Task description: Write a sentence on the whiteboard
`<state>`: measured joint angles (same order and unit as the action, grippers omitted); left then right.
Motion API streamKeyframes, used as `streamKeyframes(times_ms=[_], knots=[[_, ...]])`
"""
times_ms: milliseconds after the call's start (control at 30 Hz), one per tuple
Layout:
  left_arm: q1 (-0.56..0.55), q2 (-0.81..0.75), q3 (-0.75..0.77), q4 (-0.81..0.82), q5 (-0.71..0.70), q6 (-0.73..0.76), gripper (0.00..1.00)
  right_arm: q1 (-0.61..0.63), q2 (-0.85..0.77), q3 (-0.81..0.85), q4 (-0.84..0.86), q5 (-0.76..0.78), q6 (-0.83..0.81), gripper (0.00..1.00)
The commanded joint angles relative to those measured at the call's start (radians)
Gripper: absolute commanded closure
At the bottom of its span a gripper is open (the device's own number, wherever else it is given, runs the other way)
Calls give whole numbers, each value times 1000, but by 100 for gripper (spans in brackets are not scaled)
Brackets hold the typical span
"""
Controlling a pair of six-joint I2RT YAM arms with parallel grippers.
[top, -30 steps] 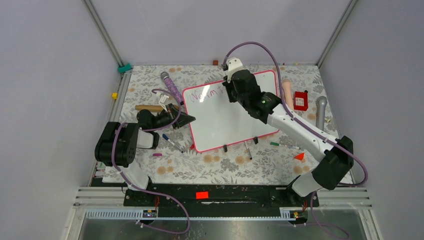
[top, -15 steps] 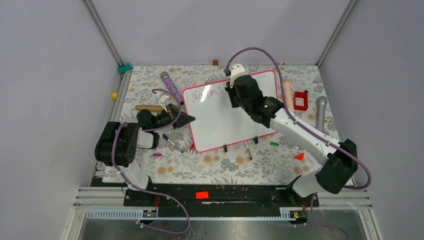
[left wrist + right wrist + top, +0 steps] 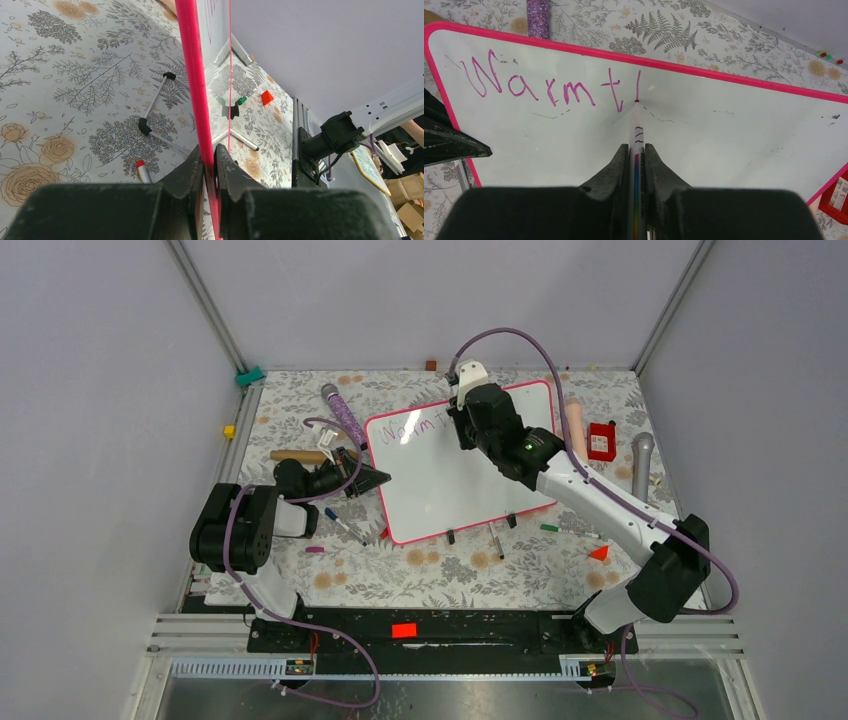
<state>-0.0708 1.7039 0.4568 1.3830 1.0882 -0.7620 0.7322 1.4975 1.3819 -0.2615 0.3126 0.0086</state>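
Midway through its top line, the whiteboard [image 3: 440,480] stands propped up askew at the centre of the floral tablecloth [image 3: 330,580], between the two arms. The left gripper [image 3: 209,161] is clamped on the thin pink frame [image 3: 192,60] at the board's left edge. The right gripper [image 3: 636,152] is closed around a slim marker [image 3: 637,125], whose tip rests on the glossy surface at the foot of a fresh upright stroke. The sentence [image 3: 549,90] so far reads "Warmt" plus that stroke, in purple-pink letters near the upper edge.

The board looks stiff, light and slick, likely to skate over the cloth under pen pressure, so the rim is the sensible place to pin it. Its face offers no purchase. The marker appears rigid, light and smooth. A grip at mid-barrel suits it, though hard pressing could slide it back between the pads.

Compared with a second ago, the right wrist has shifted only slightly along the line, dipping and coming back, while the board and the left arm sit unchanged.
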Motion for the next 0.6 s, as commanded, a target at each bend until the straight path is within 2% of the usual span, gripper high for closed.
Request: streamKeyframes(times_ms=[0,567], knots=[[-3,-1,17,84,15,73,100,-8,25,58,21,10,-2,100],[-2,-1,17,85,16,73,100,-27,18,67,19,34,-3,100]])
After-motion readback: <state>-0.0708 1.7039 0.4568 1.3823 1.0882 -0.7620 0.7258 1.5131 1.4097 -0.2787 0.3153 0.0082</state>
